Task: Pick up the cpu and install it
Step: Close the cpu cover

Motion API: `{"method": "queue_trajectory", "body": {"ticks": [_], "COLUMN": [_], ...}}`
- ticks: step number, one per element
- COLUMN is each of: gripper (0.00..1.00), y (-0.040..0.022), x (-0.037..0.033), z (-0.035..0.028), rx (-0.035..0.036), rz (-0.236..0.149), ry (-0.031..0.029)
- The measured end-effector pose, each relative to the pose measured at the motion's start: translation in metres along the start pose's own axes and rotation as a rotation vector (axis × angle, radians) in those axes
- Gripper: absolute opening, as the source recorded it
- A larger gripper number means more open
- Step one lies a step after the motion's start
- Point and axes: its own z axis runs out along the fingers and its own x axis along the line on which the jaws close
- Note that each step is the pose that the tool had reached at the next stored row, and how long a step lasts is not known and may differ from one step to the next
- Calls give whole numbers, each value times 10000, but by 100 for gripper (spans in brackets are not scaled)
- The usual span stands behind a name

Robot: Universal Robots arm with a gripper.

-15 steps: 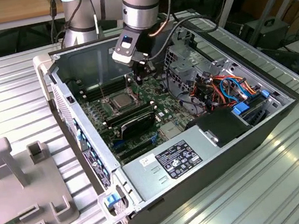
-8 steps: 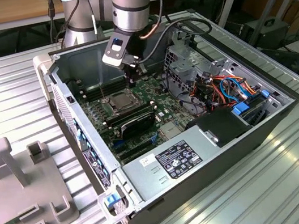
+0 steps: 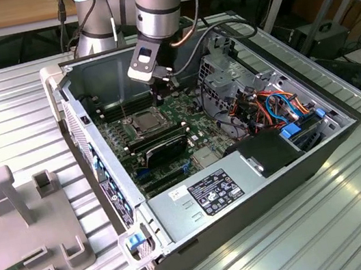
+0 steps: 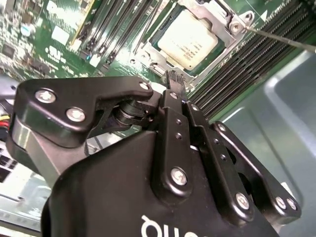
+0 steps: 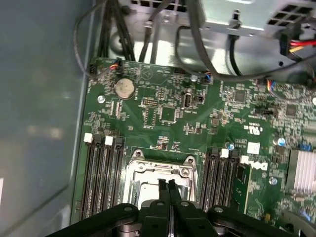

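Observation:
The cpu [image 4: 190, 39], a small square chip with a dull silver top, lies flat in its socket on the green motherboard [image 5: 168, 113]. The socket's metal frame [image 4: 217, 19] surrounds it, and a thin lever [image 4: 276, 37] sticks out from one corner. In the exterior view the cpu [image 3: 147, 120] sits mid-board inside the open computer case. My gripper [image 3: 160, 101] hangs just above and beside it. Its black fingers [image 5: 163, 190] are pressed together with nothing between them; in the second wrist view the gripper [image 4: 174, 81] ends close to the socket's edge.
Memory slots [image 5: 101, 168] flank the socket on both sides. A long black card [image 3: 159, 154] lies below it, then the power supply [image 3: 211, 192]. Coloured cables [image 3: 266, 107] crowd the exterior view's right. The case wall [image 3: 88, 143] stands at the left, with a grey fixture [image 3: 23, 230] outside it.

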Motion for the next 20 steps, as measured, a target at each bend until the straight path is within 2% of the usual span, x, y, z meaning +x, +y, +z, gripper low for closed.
{"method": "queue_trajectory", "body": {"ticks": [4,6,7,16,20], "gripper": [11,11,11,11,11], "y": [0,0,0,-1,0], "x": [0,0,0,0,0], "z": [3,4,5,12,14], "rx": [-19,-30,-40,-90,-110], "rz": [-747,-1182,-1573,-3535,-4291], "ry": [24,37,49,110,134]}}
